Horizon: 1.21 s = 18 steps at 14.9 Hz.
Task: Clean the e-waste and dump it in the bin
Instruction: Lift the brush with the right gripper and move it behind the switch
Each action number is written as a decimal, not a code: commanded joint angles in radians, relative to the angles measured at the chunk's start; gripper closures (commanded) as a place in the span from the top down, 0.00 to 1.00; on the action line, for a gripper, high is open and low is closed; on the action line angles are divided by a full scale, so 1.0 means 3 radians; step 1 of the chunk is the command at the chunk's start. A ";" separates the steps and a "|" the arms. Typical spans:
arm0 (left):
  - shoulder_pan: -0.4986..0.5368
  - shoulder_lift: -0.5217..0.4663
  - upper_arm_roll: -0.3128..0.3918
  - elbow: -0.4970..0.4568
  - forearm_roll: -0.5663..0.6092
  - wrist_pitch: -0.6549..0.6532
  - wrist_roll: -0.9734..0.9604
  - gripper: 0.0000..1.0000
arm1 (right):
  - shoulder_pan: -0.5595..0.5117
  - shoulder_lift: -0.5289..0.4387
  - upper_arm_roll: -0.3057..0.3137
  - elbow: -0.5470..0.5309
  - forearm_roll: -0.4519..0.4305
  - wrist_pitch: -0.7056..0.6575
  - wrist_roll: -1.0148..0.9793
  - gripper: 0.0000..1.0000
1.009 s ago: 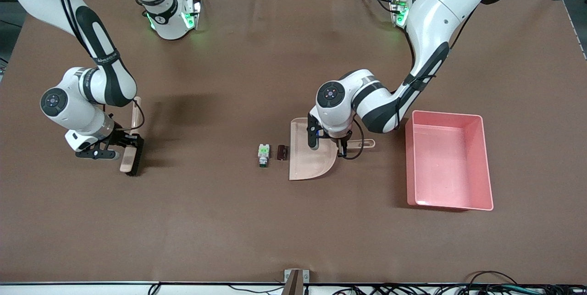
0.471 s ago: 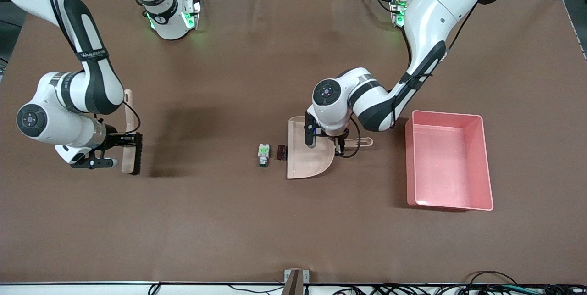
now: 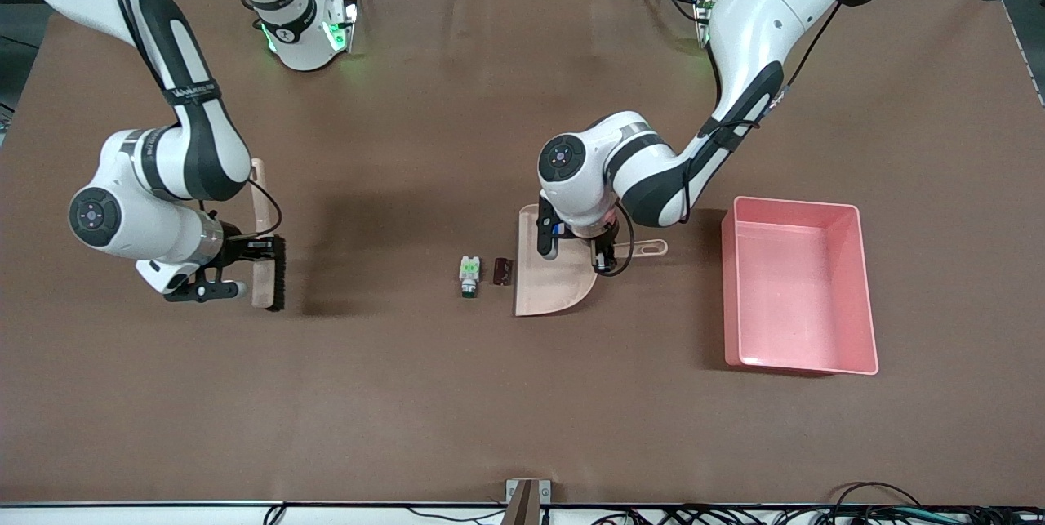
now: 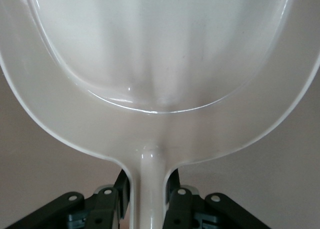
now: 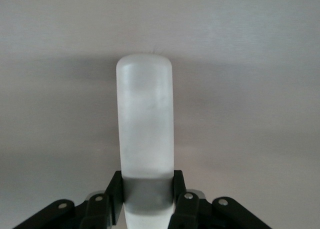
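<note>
While both arms work over a brown table (image 3: 424,411), the pink bin (image 3: 867,288) sits near the edge at the left arm's end. Around the middle of the table lies the e-waste: a white part with a green top (image 3: 469,275) and, just beside it, a maroon block (image 3: 501,270). The block lies at the straight lip of a beige dustpan (image 3: 555,288), which lies between the e-waste and the bin. The left end effector (image 4: 148,194) is clamped on the dustpan's handle, one finger (image 4: 121,186) on each side. Toward the right arm's end, well apart from the parts, the right end effector (image 5: 146,194) is clamped on the pale handle of a brush (image 3: 269,280), its dark bristles facing the e-waste.
</note>
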<state>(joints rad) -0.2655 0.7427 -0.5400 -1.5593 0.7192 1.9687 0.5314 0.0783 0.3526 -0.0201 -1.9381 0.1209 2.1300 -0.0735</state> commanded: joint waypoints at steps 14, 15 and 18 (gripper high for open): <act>-0.0224 0.0183 0.0128 0.0233 0.0124 -0.0063 0.0034 0.05 | 0.1006 0.0287 -0.0015 -0.0126 0.0400 0.0835 0.1011 0.01; -0.0225 0.0183 0.0128 0.0233 0.0124 -0.0063 0.0039 0.05 | 0.1063 0.0297 -0.0010 -0.0105 0.0400 0.0851 0.1113 0.01; -0.0225 0.0183 0.0133 0.0233 0.0119 -0.0063 0.0034 0.05 | 0.1196 0.0455 -0.0005 -0.0095 0.0405 0.1065 0.1186 0.01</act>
<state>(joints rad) -0.3157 0.7796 -0.5065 -1.5192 0.7361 1.9642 0.5315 0.4182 0.4719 -0.0157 -1.9617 0.2242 2.4135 0.2681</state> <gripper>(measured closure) 0.665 0.568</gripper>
